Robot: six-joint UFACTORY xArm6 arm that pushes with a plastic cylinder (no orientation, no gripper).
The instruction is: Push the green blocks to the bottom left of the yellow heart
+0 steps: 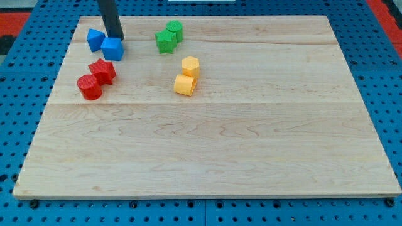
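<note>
- Wooden surface (pixel 251 157): pale plank board filling most of the view, sitting on a blue pegboard (pixel 383 75); all blocks cluster in its upper left part.
- Rod (pixel 109 16): dark, straight, comes down from the view's top edge. No pincer on this arm, so nothing to call apart or together.
- My tip (pixel 115 38): at the rod's lower end, right at the top edge of the blue cube, seems to touch it; well apart from the green blocks, which lie to its right.
- Red cylinder (pixel 89 87): leftmost low block, touching the red star-like block (pixel 102 70) up and right of it.
- Blue cube (pixel 112 48): just below the tip; a second blue block (pixel 95 39), shape unclear, touches it on the view's left.
- Green star-like block (pixel 165 41): near the view's top, centre-left; touching the second green block (pixel 175 29), a cylinder, just up and right.
- Yellow heart (pixel 184 84): below the green pair, apart from them; heart shape only loosely readable.
- Yellow hexagonal block (pixel 190 65): just above the heart, about touching it.
- Green blocks sit above and slightly left of both yellow ones, not at the heart's bottom left.
</note>
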